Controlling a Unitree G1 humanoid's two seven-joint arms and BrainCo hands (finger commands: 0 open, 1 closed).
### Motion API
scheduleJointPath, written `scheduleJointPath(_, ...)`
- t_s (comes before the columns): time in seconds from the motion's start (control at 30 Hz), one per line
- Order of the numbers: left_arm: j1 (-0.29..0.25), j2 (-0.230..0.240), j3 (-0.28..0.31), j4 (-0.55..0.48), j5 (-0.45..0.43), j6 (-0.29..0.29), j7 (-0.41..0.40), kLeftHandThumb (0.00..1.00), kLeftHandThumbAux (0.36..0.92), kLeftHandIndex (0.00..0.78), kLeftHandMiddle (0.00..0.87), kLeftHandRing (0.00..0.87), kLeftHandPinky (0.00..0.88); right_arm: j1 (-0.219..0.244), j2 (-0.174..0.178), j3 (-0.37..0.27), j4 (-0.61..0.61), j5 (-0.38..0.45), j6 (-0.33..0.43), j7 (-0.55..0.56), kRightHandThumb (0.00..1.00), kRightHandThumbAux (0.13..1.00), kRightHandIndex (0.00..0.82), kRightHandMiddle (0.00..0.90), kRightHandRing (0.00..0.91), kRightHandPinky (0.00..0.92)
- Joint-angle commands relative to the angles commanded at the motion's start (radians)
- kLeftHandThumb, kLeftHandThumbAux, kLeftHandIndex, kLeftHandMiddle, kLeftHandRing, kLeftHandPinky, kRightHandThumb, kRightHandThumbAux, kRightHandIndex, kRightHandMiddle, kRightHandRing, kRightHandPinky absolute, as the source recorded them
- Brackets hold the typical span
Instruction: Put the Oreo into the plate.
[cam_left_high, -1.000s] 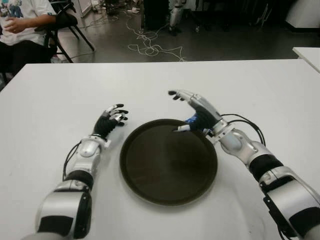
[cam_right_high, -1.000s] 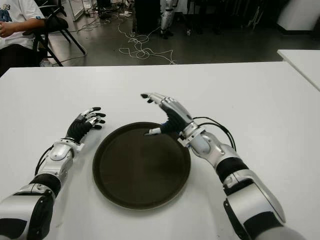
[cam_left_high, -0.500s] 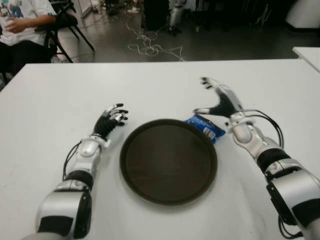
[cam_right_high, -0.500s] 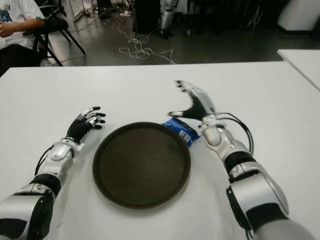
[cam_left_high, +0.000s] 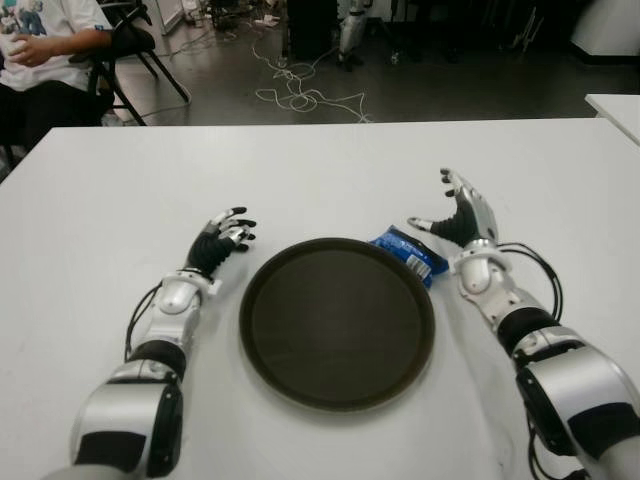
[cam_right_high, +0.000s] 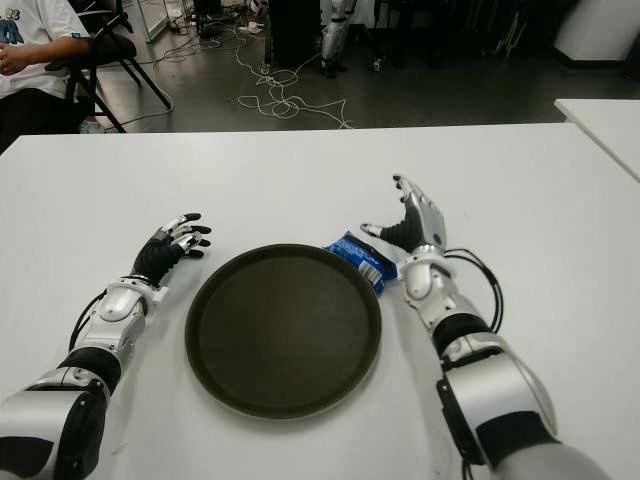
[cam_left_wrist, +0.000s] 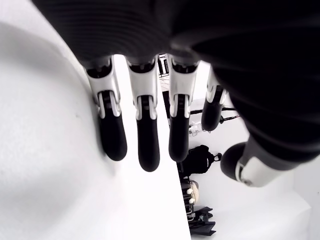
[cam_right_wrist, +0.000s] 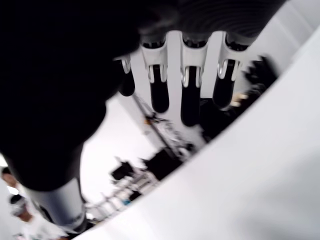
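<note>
The plate (cam_left_high: 337, 322), a dark round tray with a raised rim, sits nearest the robot at the centre of the white table (cam_left_high: 320, 170). Its inner surface is bare.

Left hand (cam_left_high: 222, 240): positioned just beside the plate's left rim, toward its far side. The forearm extends forward from the robot's lower left. Fingers extend straight and hold nothing; the left wrist view shows four dark-tipped fingers (cam_left_wrist: 145, 140) side by side above the table surface, thumb set apart.

Right hand (cam_right_high: 410, 222): positioned beyond the plate's right far edge, forearm angled forward and inward. The palm faces toward the left, fingers raised and spread, thumb projecting toward the packet. The hand is open and grasps nothing; the right wrist view confirms extended, separated fingers (cam_right_wrist: 190, 97) with no object between them.

Oreo packet (cam_left_high: 408, 255): a blue wrapper lying flat on the table, outside the plate, touching or just beside the plate's right far rim. Its long axis runs diagonally, from far-left to near-right. The thumb tip lies just beyond its far end; contact cannot be determined.

Beyond the table: a dark floor with loose white cables (cam_left_high: 300, 95), and at far left a seated person (cam_left_high: 45, 50) on a chair.
</note>
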Motion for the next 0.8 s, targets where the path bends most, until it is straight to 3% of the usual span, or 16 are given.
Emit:
scheduleJointPath(0.27,-0.001,0.001,-0.003,-0.001,0.004,0.006,0.007,0.327,0.574,0.184,0.295,0.318,0.346,-0.014,0.009,0.006,0.0,-0.013,0.057,-0.015,0.094,0.758,0.089,0.14,0.179,0.205)
scheduleJointPath(0.8,0.0,0.0,-0.005,-0.001,0.006,-0.007,0.009,0.337,0.575,0.195,0.309,0.331,0.353,-0.011,0.008,0.028,0.003,-0.026,0.059,-0.034,0.078,0.751,0.1,0.158,0.2,0.234)
